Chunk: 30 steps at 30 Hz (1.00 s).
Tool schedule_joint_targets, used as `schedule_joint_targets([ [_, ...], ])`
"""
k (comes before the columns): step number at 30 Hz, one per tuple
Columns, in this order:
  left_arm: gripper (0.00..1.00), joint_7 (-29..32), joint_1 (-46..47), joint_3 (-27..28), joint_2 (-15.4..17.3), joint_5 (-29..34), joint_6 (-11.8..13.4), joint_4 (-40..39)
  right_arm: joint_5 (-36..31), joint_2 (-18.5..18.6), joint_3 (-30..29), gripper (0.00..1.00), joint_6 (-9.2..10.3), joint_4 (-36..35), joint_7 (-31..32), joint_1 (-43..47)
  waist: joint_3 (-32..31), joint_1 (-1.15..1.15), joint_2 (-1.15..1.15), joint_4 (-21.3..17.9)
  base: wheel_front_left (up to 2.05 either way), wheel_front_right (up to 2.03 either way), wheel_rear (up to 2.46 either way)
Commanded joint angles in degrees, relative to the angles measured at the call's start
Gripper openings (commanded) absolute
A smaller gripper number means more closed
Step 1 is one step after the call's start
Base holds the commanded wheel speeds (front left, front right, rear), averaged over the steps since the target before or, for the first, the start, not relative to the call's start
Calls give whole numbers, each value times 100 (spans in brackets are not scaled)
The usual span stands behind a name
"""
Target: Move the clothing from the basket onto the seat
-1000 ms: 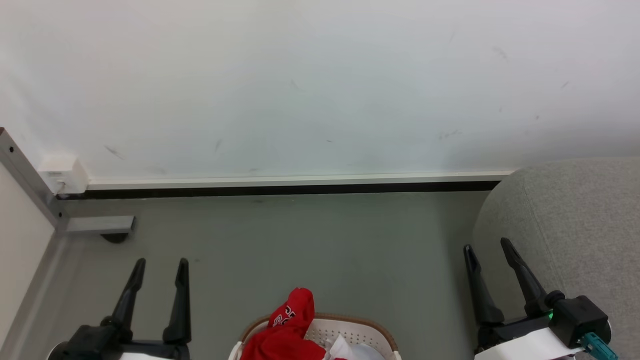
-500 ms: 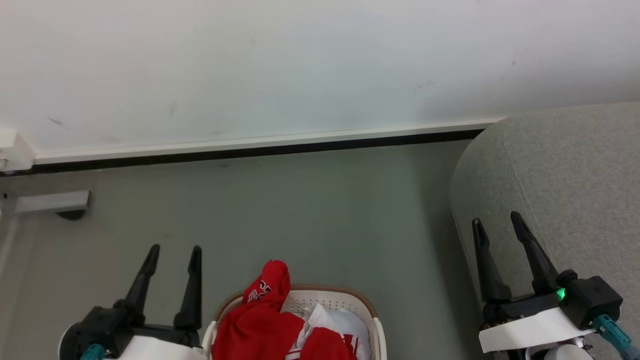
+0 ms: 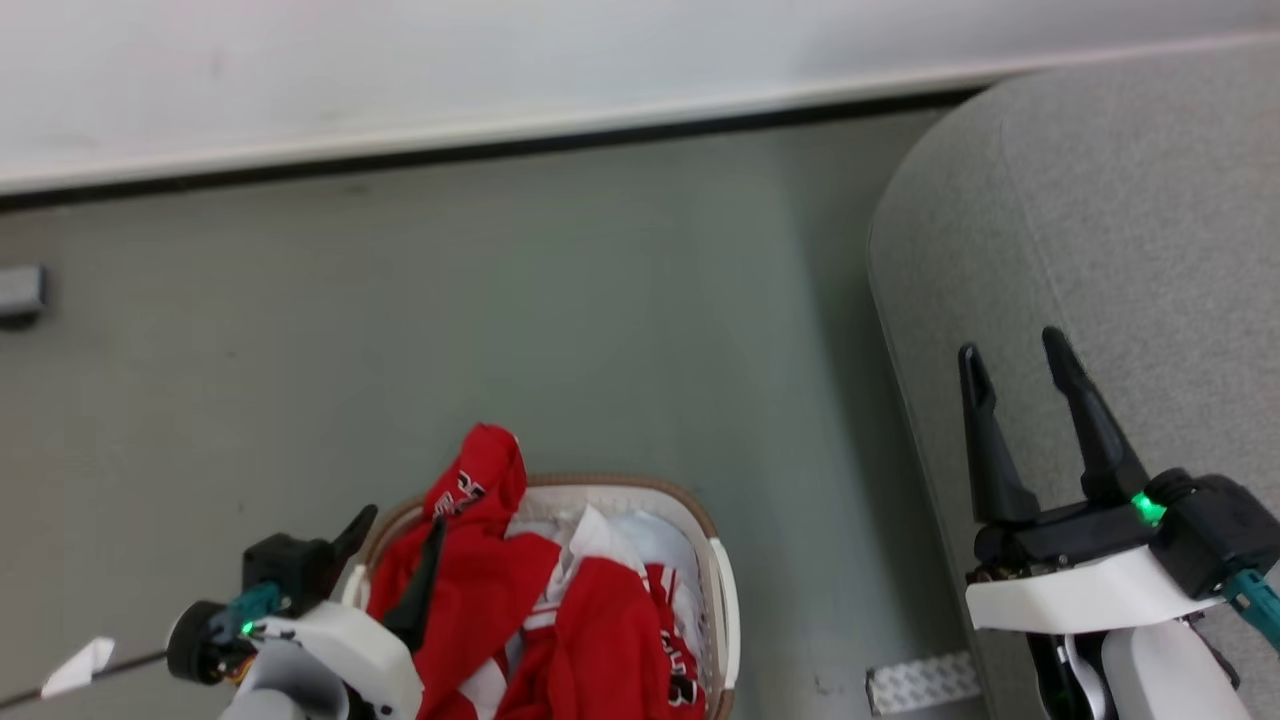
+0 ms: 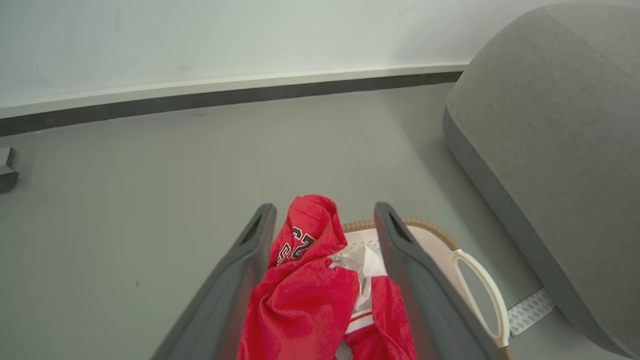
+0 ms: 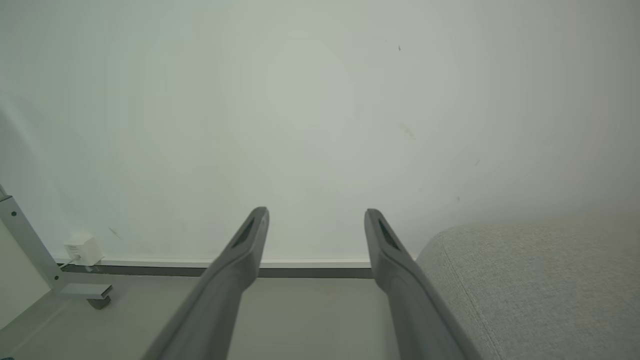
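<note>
Two end effectors, both wide open, neither clamped on anything. We see the left end effector [image 3: 403,517] low at the left side of the basket [image 3: 724,600], angled in toward it. One dark finger lies over red cloth, the other sits out by the brown rim. From its wrist view, a raised red fold with black-and-white lettering shows between the two fingers. We can't tell whether either finger touches fabric.

The right end effector [image 3: 1010,342] hangs over the near edge of the seat [image 3: 1120,200], fingers pointing toward the wall [image 3: 400,50], well apart from the basket. A green light [image 3: 1147,508] is lit at its wrist.

The clothing [image 3: 480,590] is in the basket. It's a heap of red with white trim, one fold poking up above the far rim. White fabric shows in the middle, more lettering at the heap's lower right.

The basket stands on the grey floor [image 3: 500,300], to the left of the seat, with a bare strip of floor between them. Its white handle loop [image 4: 482,295] faces the seat side. The seat is light-grey fabric with a rounded corner toward the wall. A pale patterned strip [image 3: 918,683] lies on the floor at the seat's base. A dark skirting line [image 3: 500,150] runs along the foot of the wall.
</note>
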<state>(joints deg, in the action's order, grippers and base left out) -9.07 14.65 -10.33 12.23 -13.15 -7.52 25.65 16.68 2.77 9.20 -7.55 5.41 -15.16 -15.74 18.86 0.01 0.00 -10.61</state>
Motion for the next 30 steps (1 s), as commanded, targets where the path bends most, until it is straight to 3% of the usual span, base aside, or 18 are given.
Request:
schedule_joint_targets([
  [1, 100, 62, 179, -114, 125, -93, 7, 168, -4, 19, -23, 100, 12, -54, 0, -118, 447, -1, 0, -120, 0, 0, 0],
  [11, 100, 565, 1303, -1508, 663, -228, 8, 1735, 53, 19, -68, 100, 12, -319, 0, -600, 1518, -1, 0, -292, 0, 0, 0],
  [28, 100, 653, 2600, -3326, 777, -871, 3, 3160, 324, 17, -144, 100, 12, -521, 0, -916, 2497, -1, 0, -596, 0, 0, 0],
  [29, 97, 641, 2629, -3386, 770, -911, 4, 3225, 331, 17, -146, 100, 12, -515, 0, -922, 2508, -1, 0, -602, 0, 0, 0],
  [30, 40, 642, 2662, -3451, 762, -953, 5, 3278, 339, 17, -147, 100, 12, -509, 0, -930, 2513, -1, 0, -608, 0, 0, 0],
])
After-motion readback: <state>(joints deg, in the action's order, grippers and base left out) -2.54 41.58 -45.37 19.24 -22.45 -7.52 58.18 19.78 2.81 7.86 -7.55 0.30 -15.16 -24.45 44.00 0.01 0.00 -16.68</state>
